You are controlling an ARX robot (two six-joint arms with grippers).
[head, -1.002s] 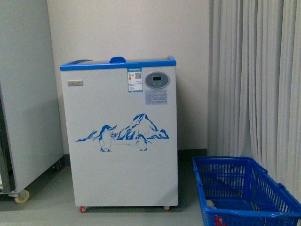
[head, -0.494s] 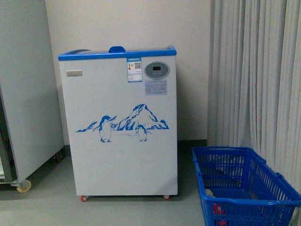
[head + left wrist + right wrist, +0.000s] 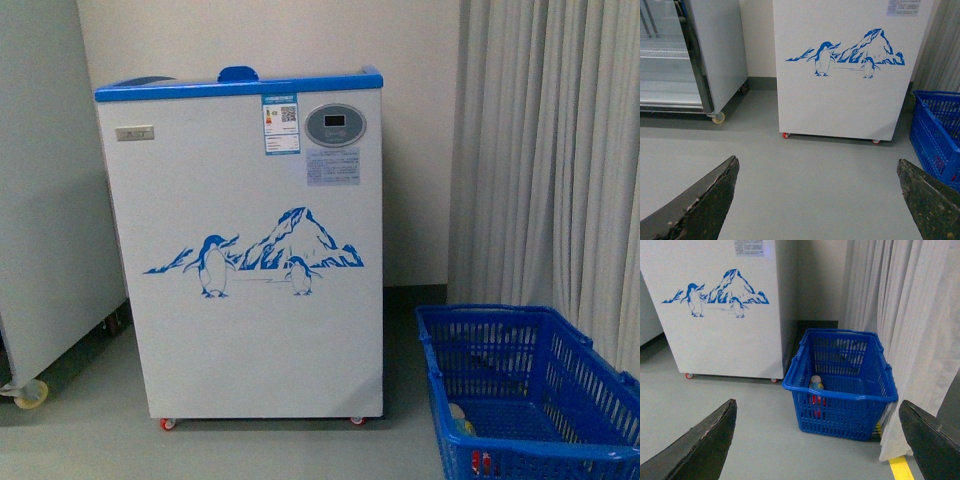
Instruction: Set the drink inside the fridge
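A smooth grey floor (image 3: 90, 440) runs up to a plain cream wall (image 3: 250, 35), and a pleated grey-white curtain (image 3: 550, 150) hangs down the right side of the room. Against the wall stands the white chest fridge (image 3: 240, 330) with its blue top rim, blue penguin-and-mountain graphic and oval grey display (image 3: 335, 126); it rests on small red castors (image 3: 167, 424), and its lid can just be made out from this low angle. Just to its left is a tall grey-white wheeled cabinet (image 3: 50, 200), which the left wrist view shows to have a glass front and pale shelves inside. To the fridge's right, near the curtain, a blue plastic mesh basket (image 3: 490, 312) sits on the floor. The clear plastic drink bottle (image 3: 815, 385) lies inside this basket, toward its near wall, with a patch of red showing through the mesh; its label is too small to read. The basket wall stands between the bottle and either arm. A short yellow strip (image 3: 901, 467) marks the floor near the curtain's hem. The left gripper (image 3: 817, 200) hangs above bare floor in front of the fridge, its dark, scuffed fingers (image 3: 705, 205) spread wide with nothing between them. The right gripper (image 3: 815, 440) faces the basket, its fingers (image 3: 700, 445) likewise wide apart and empty.
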